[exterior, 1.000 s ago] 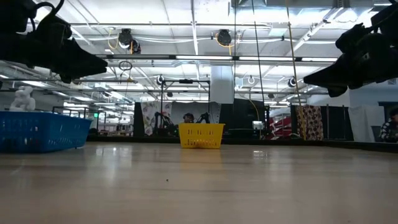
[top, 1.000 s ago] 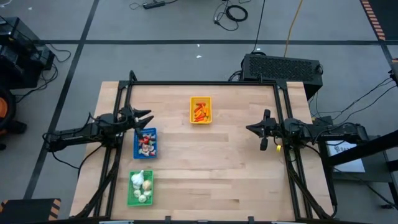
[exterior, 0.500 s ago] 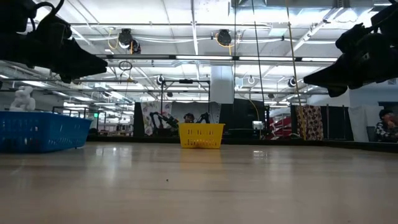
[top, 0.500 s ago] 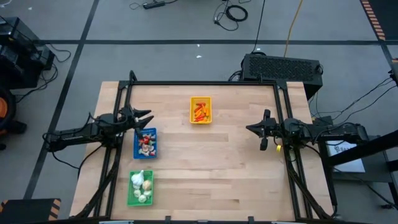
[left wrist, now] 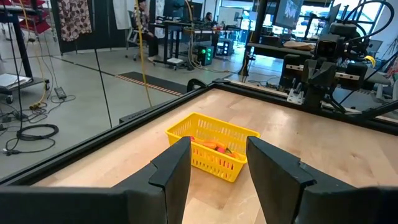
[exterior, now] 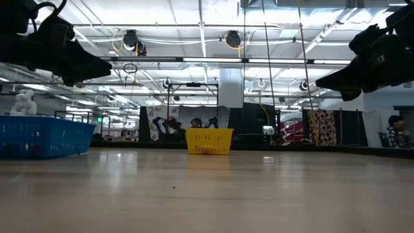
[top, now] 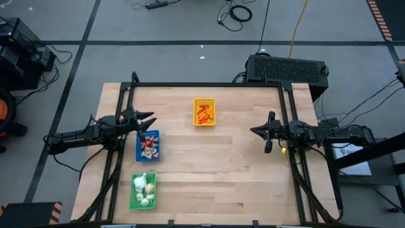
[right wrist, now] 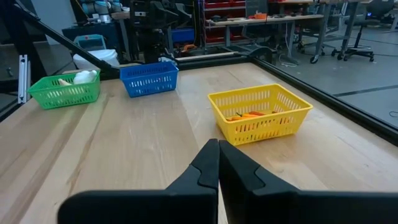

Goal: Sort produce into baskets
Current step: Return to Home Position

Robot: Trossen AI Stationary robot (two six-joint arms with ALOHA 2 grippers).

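High view: nothing on the table has moved in the last second, so tag it static. The left gripper (top: pixel 152 118) hangs near the far end of the blue tray (top: pixel 137 145), claw spread and empty. The right gripper (top: pixel 254 131) hangs over the right side of the table (top: pixel 215 177), well apart from every tray. The orange pieces (top: pixel 203 114) lie in the yellow tray (top: pixel 195 113), the red-and-white pieces (top: pixel 149 145) in the blue one, and the garlic bulbs (top: pixel 144 189) in the green tray (top: pixel 131 193). I see no loose produce on the wood.

Low view: both arms are up off the table, in the same pose as before. The only change is a person (exterior: pixel 394 129) far back at the right edge, who has shifted a little (room traffic, not your concern).

Left wrist view: the fingers (left wrist: pixel 174 171) stand wide with nothing between them. The yellow tray shows ahead through the gap.

Right wrist view: the fingers (right wrist: pixel 208 165) are pressed together and hold nothing. All three trays sit ahead, each with its own kind inside.

What it means for you: with no arm motion and nothing left out, the sort looks finished and the arms look parked at or very near home. My guess is no further pick is needed. Check the table edges once, since tiny pieces could hide there, then close it out.
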